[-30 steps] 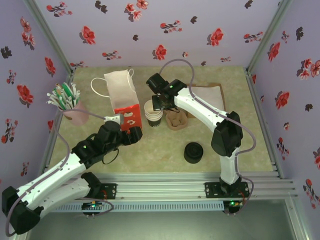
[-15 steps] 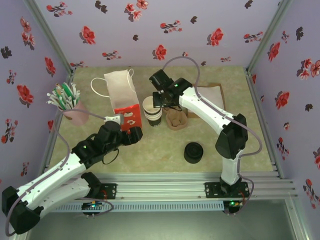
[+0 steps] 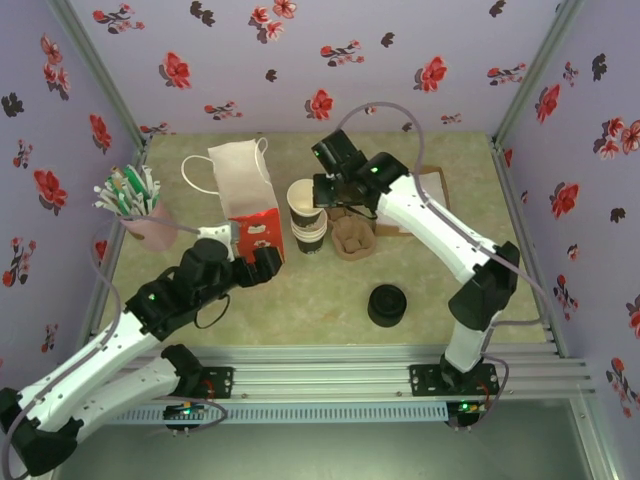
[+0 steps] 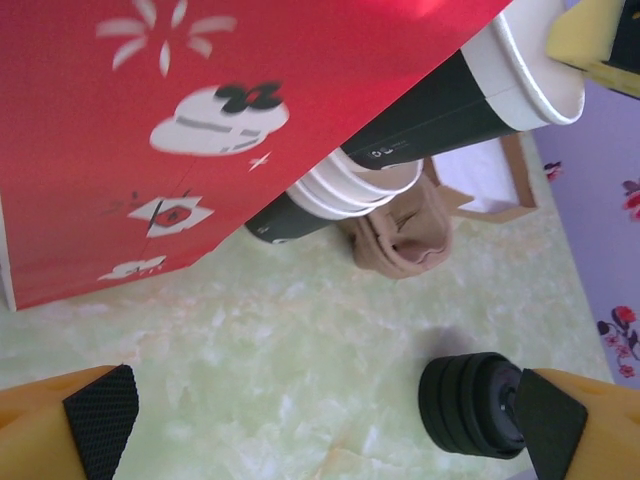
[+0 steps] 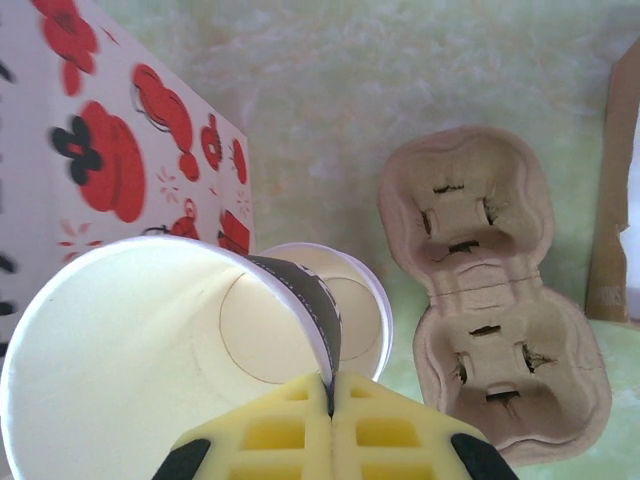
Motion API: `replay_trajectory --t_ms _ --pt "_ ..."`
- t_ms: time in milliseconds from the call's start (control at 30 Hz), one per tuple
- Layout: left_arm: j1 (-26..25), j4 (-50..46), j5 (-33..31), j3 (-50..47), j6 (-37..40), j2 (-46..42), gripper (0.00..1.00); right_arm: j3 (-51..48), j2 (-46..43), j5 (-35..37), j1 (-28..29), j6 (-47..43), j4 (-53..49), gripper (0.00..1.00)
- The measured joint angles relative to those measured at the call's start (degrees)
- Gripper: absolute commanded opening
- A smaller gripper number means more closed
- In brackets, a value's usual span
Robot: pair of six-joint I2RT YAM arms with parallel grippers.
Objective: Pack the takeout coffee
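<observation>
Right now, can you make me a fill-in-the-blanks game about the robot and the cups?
1. The right gripper pinches a paper cup that has no ____ on it.
2. The left gripper holds nothing, and its jaws are wide ____.
3. The stack of lids is ____ in colour.

Missing words: lid, open, black.

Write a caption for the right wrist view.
Right gripper pinches the rim of a lidless paper cup above the cup stack, cardboard carrier alongside.
</observation>
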Motion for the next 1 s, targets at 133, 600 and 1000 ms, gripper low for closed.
replay_trajectory --t_ms 133,600,1000 --pt "0.0 -1.5 0.1 2.8 1.0 -1.8 0.99 -1.3 -4.6 -0.3 0.0 0.0 0.1 0.06" --pt "0.0 -2.4 5.0 6.0 1.9 -7.9 0.99 -19.4 -22.3 -4.3 0.8 -0.6 1.6 0.08" --pt "-0.9 -2.0 13.4 3.6 1.7 -4.3 0.99 -38.3 -33.9 -6.8 1.6 0.3 4.1 0.08"
